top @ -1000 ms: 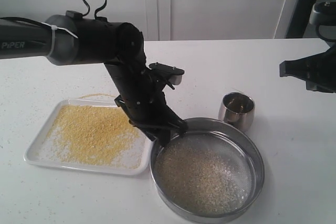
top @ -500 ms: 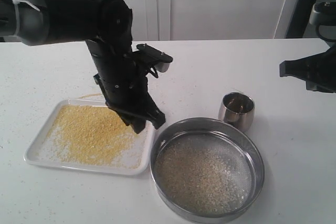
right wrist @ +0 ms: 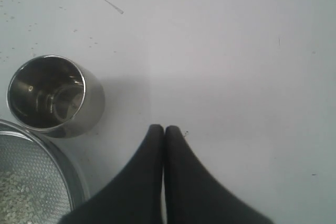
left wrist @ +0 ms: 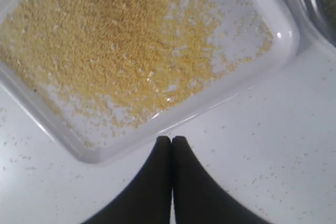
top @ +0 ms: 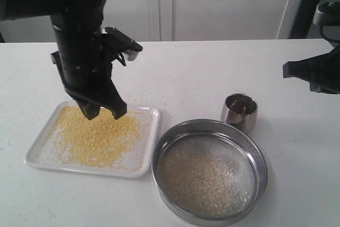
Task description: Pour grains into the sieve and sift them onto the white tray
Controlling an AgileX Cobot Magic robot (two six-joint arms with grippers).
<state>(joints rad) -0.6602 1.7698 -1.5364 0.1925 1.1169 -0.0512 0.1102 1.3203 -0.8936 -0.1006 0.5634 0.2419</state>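
Note:
The white tray point(top: 37, 155) lies at the left with fine golden-yellow grains point(top: 95, 134) spread over it. To its right stands the sieve point(top: 260, 158), on the table, holding coarser pale grains point(top: 202, 176) on its mesh. My left gripper point(top: 104, 111) hangs above the tray's far side and is shut with nothing in it. The left wrist view shows its tips point(left wrist: 171, 139) closed just off the tray's rim point(left wrist: 79, 142), over the bare white table. My right gripper point(top: 289, 70) hovers at the far right, shut and empty point(right wrist: 164, 128), away from the sieve point(right wrist: 73, 179).
A small steel cup point(top: 239, 111) stands upright just behind the sieve, empty in the right wrist view point(right wrist: 52, 95). Stray granules dot the white table around the tray point(left wrist: 273, 182). A white wall runs behind the table.
My left arm let go of the sieve's far-left rim, swung left and now hangs over the tray. The sieve, cup and right arm have not moved.

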